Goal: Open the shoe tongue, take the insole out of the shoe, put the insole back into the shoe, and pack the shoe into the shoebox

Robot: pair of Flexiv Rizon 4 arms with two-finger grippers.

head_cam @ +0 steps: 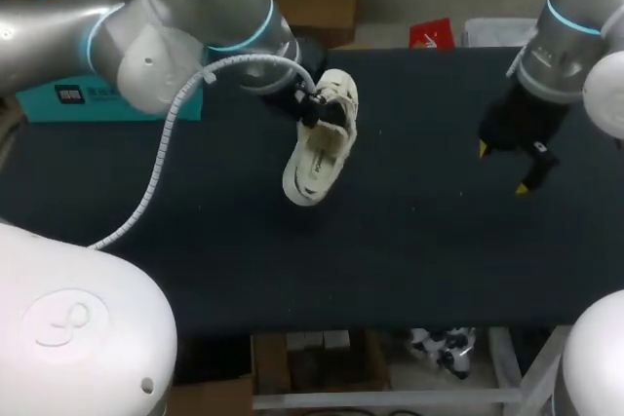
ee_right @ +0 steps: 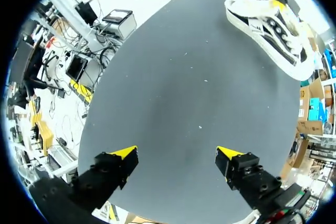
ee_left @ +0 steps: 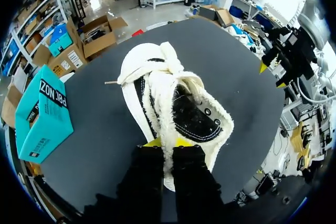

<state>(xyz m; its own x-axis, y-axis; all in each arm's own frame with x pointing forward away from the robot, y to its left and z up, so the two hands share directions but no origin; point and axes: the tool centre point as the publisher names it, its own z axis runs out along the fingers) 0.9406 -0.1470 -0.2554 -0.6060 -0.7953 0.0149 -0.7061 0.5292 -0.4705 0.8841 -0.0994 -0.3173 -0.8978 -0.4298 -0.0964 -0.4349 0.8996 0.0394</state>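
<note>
A cream low shoe (head_cam: 320, 143) with a black lining hangs tilted above the table's middle, one end raised. My left gripper (head_cam: 310, 106) comes in over it from the left. In the left wrist view this gripper (ee_left: 168, 142) is shut on the fluffy cream tongue (ee_left: 167, 103), with the lace knot (ee_left: 160, 61) ahead of it. My right gripper (head_cam: 503, 168) hangs open over bare table at the right, nothing between its fingers (ee_right: 176, 156). From there the shoe (ee_right: 268, 24) is far ahead. A teal shoebox (head_cam: 58, 99) sits at the table's far left edge, also seen beside the shoe (ee_left: 44, 114).
The dark tabletop (head_cam: 419, 241) has free room in front of the shoe and between the two grippers. My left arm's white cable (head_cam: 161, 158) loops down over the table's left part.
</note>
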